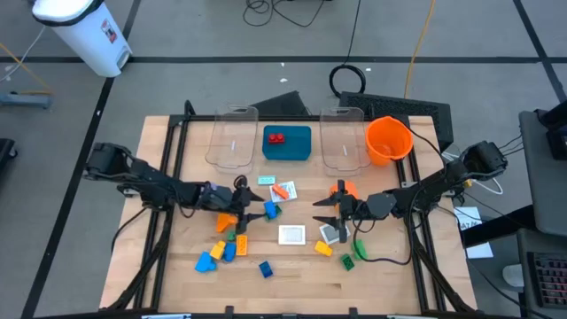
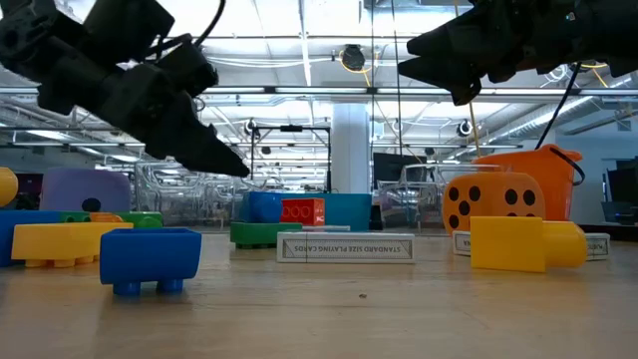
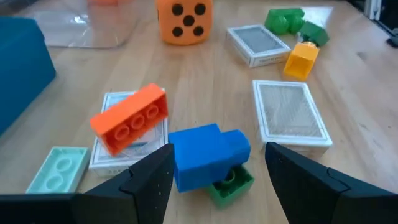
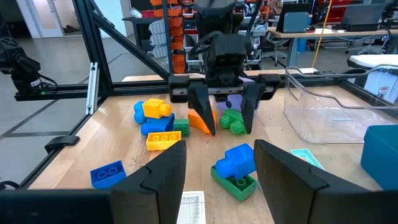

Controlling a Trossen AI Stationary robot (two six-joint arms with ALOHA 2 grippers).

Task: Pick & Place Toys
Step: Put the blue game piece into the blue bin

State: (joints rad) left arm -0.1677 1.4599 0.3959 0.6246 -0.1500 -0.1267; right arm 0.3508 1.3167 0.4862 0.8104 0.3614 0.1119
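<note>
Wood table (image 1: 372, 275): red brick (image 1: 277, 137) in tray (image 1: 299, 151), other toys scattered, bins (image 1: 232, 142) bare; left gripper (image 1: 251, 213) and right gripper (image 1: 330, 214) both parted, holding nothing.

**Toys strewn over the wooden tabletop**

Scattered mid-table: blue brick (image 3: 208, 155) stacked crookedly on a green brick (image 3: 230, 183), orange brick (image 3: 130, 118) tilted across a white card (image 3: 127, 140), orange dotted die (image 3: 183, 20) upright beyond, two card packs (image 3: 291, 115) flat nearby, yellow brick (image 3: 301, 59) beside green pieces (image 3: 286, 20).
</note>
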